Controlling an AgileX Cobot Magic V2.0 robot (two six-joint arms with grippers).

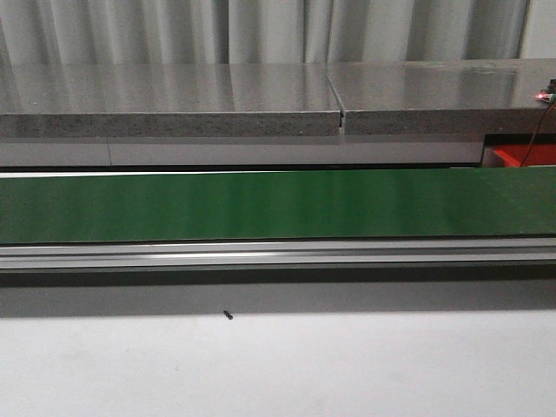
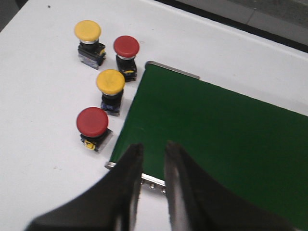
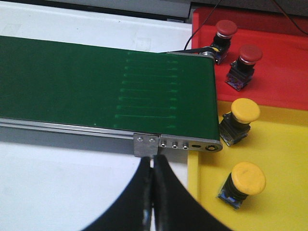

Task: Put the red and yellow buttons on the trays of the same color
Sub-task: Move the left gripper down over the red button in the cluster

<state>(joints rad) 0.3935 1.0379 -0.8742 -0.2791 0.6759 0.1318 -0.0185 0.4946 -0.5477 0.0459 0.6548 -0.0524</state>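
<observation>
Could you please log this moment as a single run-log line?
left tool: slightly open, empty | right tool: shut, empty | belt: bare | waiting: two red, two yellow buttons | red tray: two | yellow tray: two

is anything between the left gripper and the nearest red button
Nothing visible. The left gripper hangs over the end of the green conveyor belt, fingers slightly apart, and the nearest red button stands on bare white table beside the belt's edge.

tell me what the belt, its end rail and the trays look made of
Belt: matte green rubber or PVC, it seems; only soft glare. End rail: bare metal, probably aluminium; silver sheen and screw heads. Red tray and yellow tray: likely moulded plastic; solid colour, smooth, faint gloss.
</observation>
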